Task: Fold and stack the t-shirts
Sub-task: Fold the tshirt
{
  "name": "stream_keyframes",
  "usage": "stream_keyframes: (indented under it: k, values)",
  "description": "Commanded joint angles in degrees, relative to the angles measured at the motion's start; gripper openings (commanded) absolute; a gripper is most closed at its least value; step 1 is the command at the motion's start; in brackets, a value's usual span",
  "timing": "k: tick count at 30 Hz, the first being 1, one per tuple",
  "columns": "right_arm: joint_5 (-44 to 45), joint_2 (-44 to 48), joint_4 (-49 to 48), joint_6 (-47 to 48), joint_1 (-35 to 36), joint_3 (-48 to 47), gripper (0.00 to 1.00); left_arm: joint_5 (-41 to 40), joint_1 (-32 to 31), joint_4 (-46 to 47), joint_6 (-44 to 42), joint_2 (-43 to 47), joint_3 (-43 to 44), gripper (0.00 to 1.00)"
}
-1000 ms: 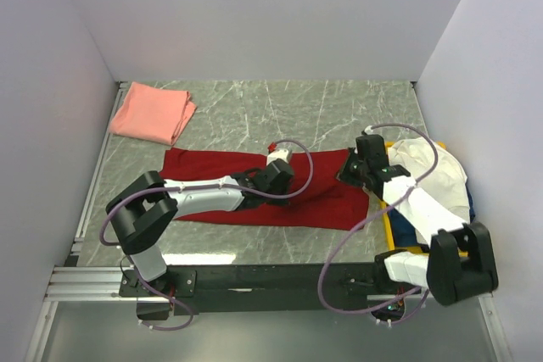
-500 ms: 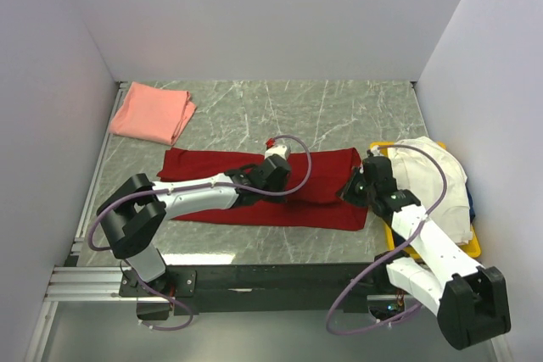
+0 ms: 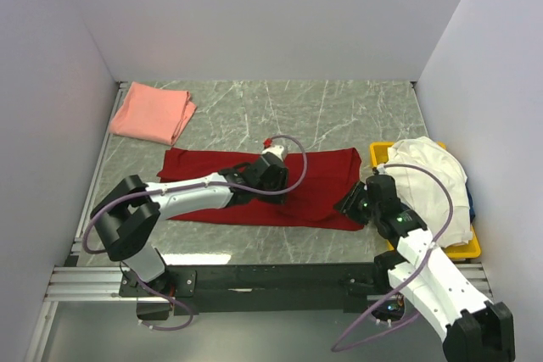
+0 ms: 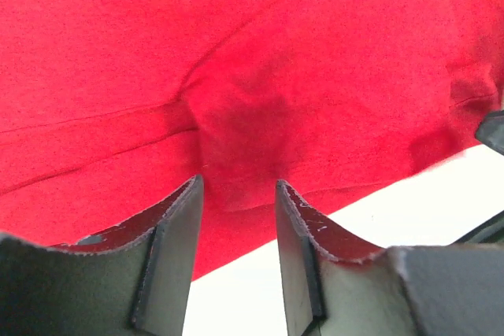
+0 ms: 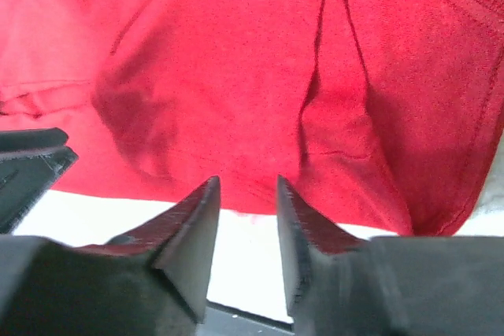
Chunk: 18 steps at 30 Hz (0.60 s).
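The red shirt (image 3: 327, 180) lies folded into a long strip mid-table. The left gripper (image 4: 236, 186) and right gripper (image 5: 246, 182) hover over its near hem, jaws narrowly parted and empty. The pink shirt (image 3: 153, 114) sits folded at 10 o'clock. The white shirt (image 3: 428, 175) is heaped on the tray (image 3: 467, 249) at 4 o'clock.

- Red shirt (image 3: 331, 182): deep red, plain. I see darker shadow creases on both wrist feeds.
- Pink shirt (image 3: 153, 113): salmon, plain.
- White shirt (image 3: 428, 177): cream, no print I can spot.
- Tray (image 3: 465, 250): bright yellow. There's a sliver of dark blue at the white shirt's edge; I can't tell what it is.
- Table (image 3: 297, 108): grey-green marble with thin white veins, blown out to white on my wrist feeds.
- Arms (image 3: 195, 195): white shells, black joints, purple cables (image 3: 293, 146).
- Left gripper (image 4: 238, 182), right gripper (image 5: 246, 180): dark grey to black, pale scuffs along the edges.
- Walls (image 3: 254, 14): flat pale lilac-white.
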<state>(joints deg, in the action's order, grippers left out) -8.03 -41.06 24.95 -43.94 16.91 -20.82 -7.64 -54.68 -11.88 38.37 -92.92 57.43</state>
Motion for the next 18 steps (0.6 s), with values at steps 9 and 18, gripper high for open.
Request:
stream_keyframes:
  k: [9, 18]
  values:
    - [3.81, -1.82, 0.28, -1.58, 2.33, -7.65, 0.45, -0.36, 8.52, 0.45, 5.38, 6.97, -1.17, 0.31]
    - [7.94, -18.95, -7.63, -2.72, 3.75, -11.87, 0.45, -2.11, 19.16, 2.74, 9.97, 10.84, -11.55, 0.2]
